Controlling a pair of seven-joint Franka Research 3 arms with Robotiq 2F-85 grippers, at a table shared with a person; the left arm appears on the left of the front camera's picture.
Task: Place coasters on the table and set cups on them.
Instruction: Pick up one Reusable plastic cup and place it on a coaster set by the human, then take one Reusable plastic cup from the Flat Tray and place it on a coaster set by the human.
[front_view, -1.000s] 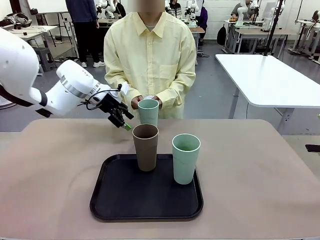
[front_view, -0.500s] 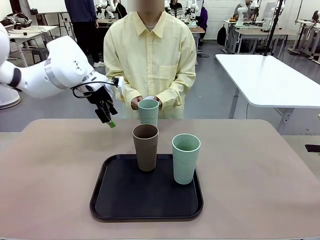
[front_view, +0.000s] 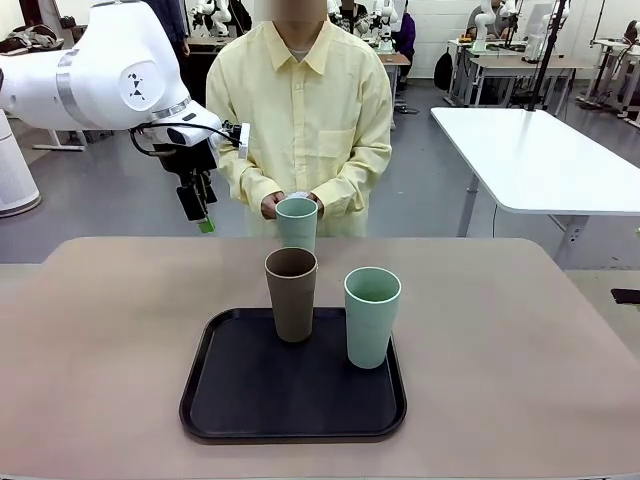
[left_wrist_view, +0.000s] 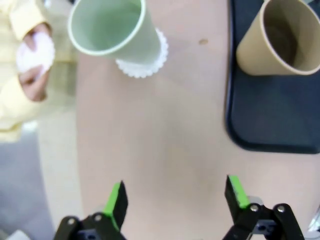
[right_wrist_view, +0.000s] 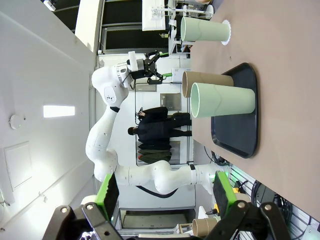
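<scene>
near the table's (front_view: 100, 340) far edge one mint cup (front_view: 296, 223) sits on a coaster (left_wrist_view: 142, 68); brown cup (front_view: 291, 295) and other mint cup (front_view: 372, 318) wait on the tray (front_view: 232, 392). left gripper (front_view: 201, 214) hangs released, empty; next calls for another coaster laid.

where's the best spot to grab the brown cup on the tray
Pinch the brown cup across its upper wall, just under the rim: it stands upright and widens upward, so it should not slip down through the jaws. Probably come from its left with the open left gripper; the green cup stands close on its right on the tray.
</scene>
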